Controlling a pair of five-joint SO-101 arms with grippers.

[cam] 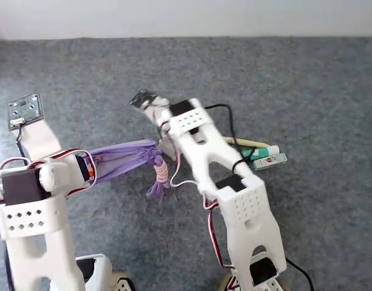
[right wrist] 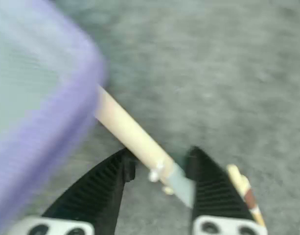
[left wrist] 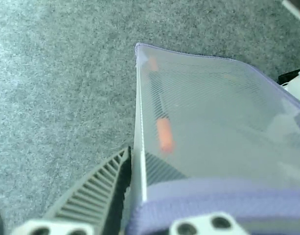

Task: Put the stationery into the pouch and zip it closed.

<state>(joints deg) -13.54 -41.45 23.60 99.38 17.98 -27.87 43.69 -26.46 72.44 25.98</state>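
I get soft, even daylight over the grey carpet (cam: 307, 79); shadows are faint, and the pouch (left wrist: 213, 122) mesh glares pale on my left wrist view.

The pouch (cam: 122, 159) is being held at one end by the left gripper (left wrist: 132, 205), with its other end pointed towards the middle of the table (cam: 307, 85). A pen (left wrist: 162, 129) is being carried inside the pouch. A stick (right wrist: 125, 129) is being clamped by the right gripper (right wrist: 159, 171), with its far end being hidden behind the pouch's edge. The loose stationery (cam: 264, 156) is being kept on the table, just right of the right arm (cam: 234, 182).
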